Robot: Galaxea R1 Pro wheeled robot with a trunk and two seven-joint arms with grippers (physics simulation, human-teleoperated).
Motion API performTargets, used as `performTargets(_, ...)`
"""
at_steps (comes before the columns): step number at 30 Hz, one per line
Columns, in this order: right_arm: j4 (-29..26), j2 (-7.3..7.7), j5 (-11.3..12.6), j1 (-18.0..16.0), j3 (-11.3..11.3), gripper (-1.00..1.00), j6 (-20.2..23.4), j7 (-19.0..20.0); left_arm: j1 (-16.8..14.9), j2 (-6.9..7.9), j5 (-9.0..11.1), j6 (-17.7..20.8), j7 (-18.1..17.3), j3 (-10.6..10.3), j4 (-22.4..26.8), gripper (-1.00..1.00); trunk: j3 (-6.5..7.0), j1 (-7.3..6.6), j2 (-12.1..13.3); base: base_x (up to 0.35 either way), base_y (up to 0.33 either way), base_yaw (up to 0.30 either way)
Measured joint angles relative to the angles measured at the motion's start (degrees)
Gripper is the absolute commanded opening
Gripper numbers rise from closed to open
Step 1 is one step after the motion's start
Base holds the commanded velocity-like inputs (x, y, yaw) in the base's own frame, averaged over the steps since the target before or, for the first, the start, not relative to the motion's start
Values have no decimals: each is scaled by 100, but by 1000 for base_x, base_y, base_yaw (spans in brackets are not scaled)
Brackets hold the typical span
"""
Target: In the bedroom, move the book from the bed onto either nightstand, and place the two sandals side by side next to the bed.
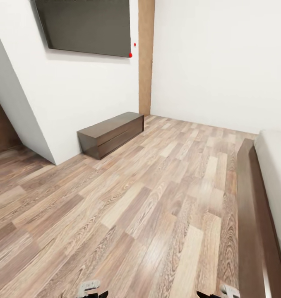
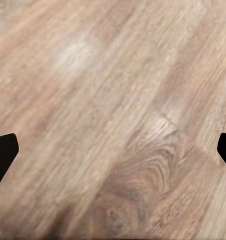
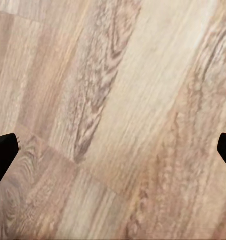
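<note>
Bedroom, wood-plank floor (image 1: 128,215) in mixed tan and brown boards, open across most of the head view.

Bed (image 1: 277,174) at the right edge of the head view: a strip of light-grey mattress, with the dark brown frame rail (image 1: 252,215) running along its near side toward the camera. Only this edge of it shows.

Against the white wall (image 1: 90,91), a long low dark wooden cabinet (image 1: 111,133) stands on the floor, set at an angle, well apart from the bed. Above it, a large dark panel (image 1: 88,25) is mounted on the wall, with two small red dots just beside its lower corner. A brown wooden wall strip (image 1: 145,54) runs up the corner just past the cabinet.

Left tool (image 1: 92,288) and right tool (image 1: 223,291) barely peek in at the bottom of the head view, low over bare floor, well apart from each other.

Left wrist view: left tool (image 2: 113,155) with dark fingertips (image 2: 3,155) at opposite edges of the picture, spread wide, nothing between them but floorboards.

Right wrist view: right tool (image 3: 113,155) the same, fingertips (image 3: 4,155) far apart, gripping nothing, plank grain below.
</note>
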State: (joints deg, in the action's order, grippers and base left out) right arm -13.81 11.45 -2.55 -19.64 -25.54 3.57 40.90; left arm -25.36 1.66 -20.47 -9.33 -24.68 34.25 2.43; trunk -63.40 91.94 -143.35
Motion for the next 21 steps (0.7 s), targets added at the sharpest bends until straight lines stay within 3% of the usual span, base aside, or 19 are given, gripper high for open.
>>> performTargets(21,0,0,-1,-1,0,100,0,2,0,0,0,-1,0,0,-8,100,0,0,0,0,0,292)
